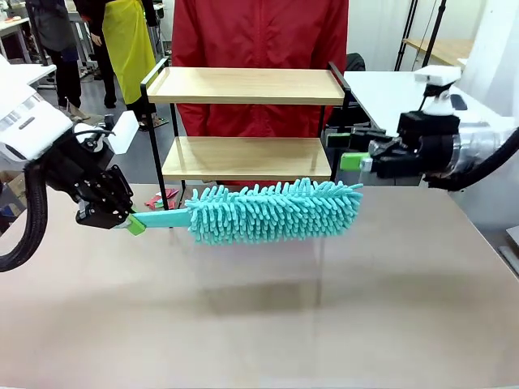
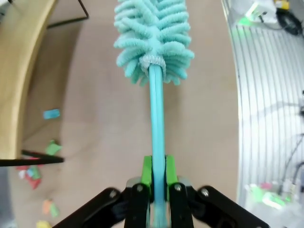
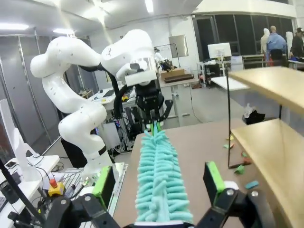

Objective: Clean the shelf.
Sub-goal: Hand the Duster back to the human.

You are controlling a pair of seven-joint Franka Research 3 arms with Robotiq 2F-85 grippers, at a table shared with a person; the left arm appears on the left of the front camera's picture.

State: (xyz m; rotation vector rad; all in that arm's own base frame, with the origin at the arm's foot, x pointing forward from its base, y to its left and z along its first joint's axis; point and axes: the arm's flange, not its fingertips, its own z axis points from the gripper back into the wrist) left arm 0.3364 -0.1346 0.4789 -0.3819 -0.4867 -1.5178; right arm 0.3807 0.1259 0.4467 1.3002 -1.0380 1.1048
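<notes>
Left claw clamped, right claw spread wide

The left claw [image 1: 134, 220] points toward the right arm, its green pads [image 2: 147, 171] pinched tight on the duster handle. Facing it from the opposite side, the right claw [image 1: 350, 161] holds level with its fingers [image 3: 214, 176] parted and nothing between them.

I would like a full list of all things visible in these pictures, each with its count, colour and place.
shelf: one, two light wooden boards in a thin black frame, at the far side of the table.
duster: one, turquoise with a fluffy head, held level above the table in front of the shelf.
paper scraps: several, red, green, blue and orange, on the table under the shelf.
table: one, beige top.
people: several, one in a red jacket behind the shelf, the others in the background.
left gripper: one, black with green pads, shut on the duster handle.
right gripper: one, black with green pads, open, near the duster's tip beside the shelf.
</notes>
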